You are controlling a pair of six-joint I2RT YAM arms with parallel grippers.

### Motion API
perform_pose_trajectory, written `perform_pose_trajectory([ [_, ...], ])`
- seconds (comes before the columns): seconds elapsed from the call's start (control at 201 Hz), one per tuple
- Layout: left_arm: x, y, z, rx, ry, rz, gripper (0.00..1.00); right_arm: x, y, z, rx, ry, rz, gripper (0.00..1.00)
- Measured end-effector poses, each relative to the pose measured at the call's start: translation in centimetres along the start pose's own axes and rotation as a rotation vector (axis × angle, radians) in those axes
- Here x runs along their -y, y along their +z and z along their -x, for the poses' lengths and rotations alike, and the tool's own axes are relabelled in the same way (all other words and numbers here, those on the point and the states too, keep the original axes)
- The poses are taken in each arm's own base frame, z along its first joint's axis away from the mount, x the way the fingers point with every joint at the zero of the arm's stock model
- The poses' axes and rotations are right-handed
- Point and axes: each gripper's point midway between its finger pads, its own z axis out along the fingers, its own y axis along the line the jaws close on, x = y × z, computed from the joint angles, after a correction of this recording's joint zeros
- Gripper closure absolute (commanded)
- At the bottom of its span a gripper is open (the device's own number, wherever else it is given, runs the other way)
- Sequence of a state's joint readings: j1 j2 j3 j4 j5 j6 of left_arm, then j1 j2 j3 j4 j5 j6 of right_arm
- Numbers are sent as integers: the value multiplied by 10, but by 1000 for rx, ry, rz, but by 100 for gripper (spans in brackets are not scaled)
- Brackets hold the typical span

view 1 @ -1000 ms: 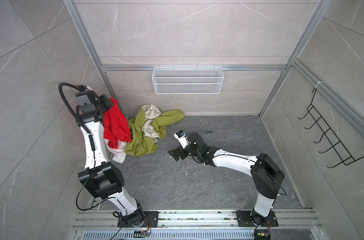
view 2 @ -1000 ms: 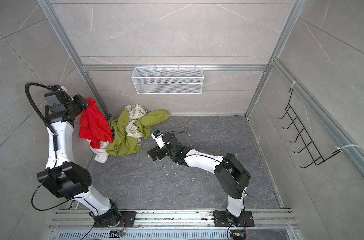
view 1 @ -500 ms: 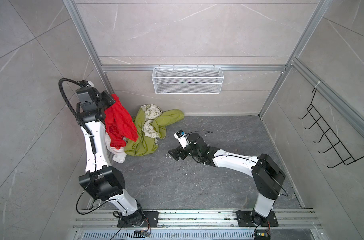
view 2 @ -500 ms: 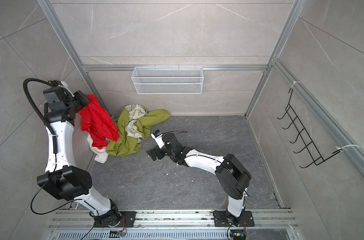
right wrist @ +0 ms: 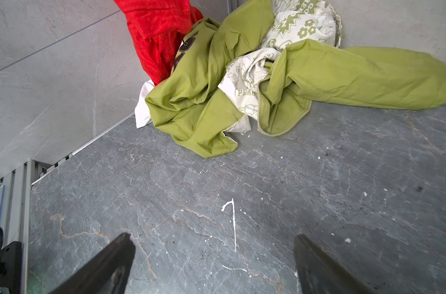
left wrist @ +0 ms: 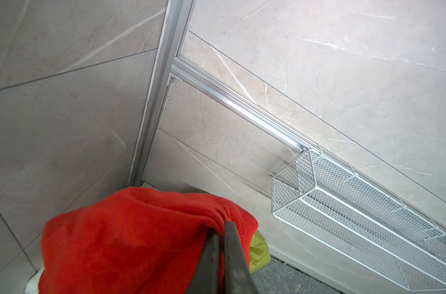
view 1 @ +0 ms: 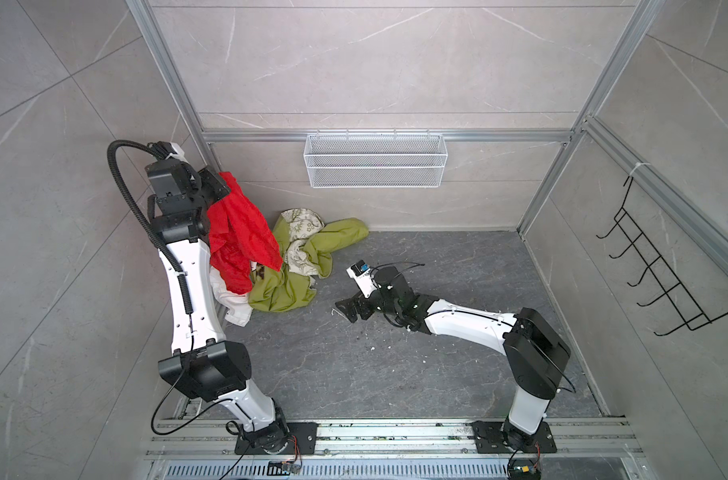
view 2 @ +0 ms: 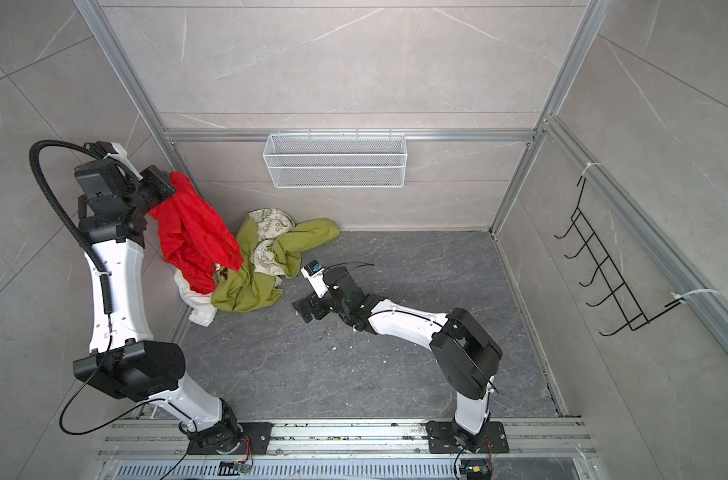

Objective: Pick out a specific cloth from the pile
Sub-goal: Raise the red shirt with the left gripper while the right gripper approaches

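Note:
The red cloth [view 1: 237, 232] [view 2: 192, 237] hangs from my left gripper [view 1: 225, 183] [view 2: 173, 183], raised high by the left wall. In the left wrist view the jaws of that gripper [left wrist: 222, 226] are shut on a bunched fold of the cloth [left wrist: 130, 236]. Its lower end still drapes onto the pile, made of the olive-green garment [view 1: 312, 249] [right wrist: 199, 96], a cream printed cloth [view 1: 302, 220] and a white cloth [view 1: 233, 305]. My right gripper [view 1: 345, 309] [right wrist: 211, 240] is open and low over the bare floor, right of the pile, holding nothing.
A white wire basket [view 1: 375, 166] [left wrist: 357, 211] hangs on the back wall, right of the held cloth. A black hook rack [view 1: 661, 274] is on the right wall. Metal corner posts and the left wall stand close to my left arm.
My left gripper has risen and shifted slightly toward the back with the red cloth, drawing more of it off the pile. The right arm has not moved.

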State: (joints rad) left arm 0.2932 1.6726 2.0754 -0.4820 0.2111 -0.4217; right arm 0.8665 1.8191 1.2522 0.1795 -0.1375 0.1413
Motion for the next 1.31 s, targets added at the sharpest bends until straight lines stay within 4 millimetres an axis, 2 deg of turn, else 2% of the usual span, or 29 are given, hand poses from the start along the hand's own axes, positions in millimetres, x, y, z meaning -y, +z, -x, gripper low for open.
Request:
perform_pose_trajectory([
  [0.219,15,-5,5,10,12,-28,100,-2,-6,9,20,-6,0,1],
  [0.513,54,-31,43,110,42,-112,100,-2,-7,10,24,-7,0,1],
  [0.623,73,-40,50,128,52,-160,100,-2,-7,11,26,-7,0,1],
  [0.792,102,-47,42,115,60,-225,100,-2,-10,15,34,-9,-2,1],
  [0.961,127,-50,30,92,65,-281,100,-4,-22,29,68,-16,-9,1],
  [1.136,157,-56,11,51,73,-347,100,-6,-40,43,108,-24,-19,1],
  [1.305,179,-62,-12,3,79,-400,100,-4,-55,45,126,-36,-44,1],
])
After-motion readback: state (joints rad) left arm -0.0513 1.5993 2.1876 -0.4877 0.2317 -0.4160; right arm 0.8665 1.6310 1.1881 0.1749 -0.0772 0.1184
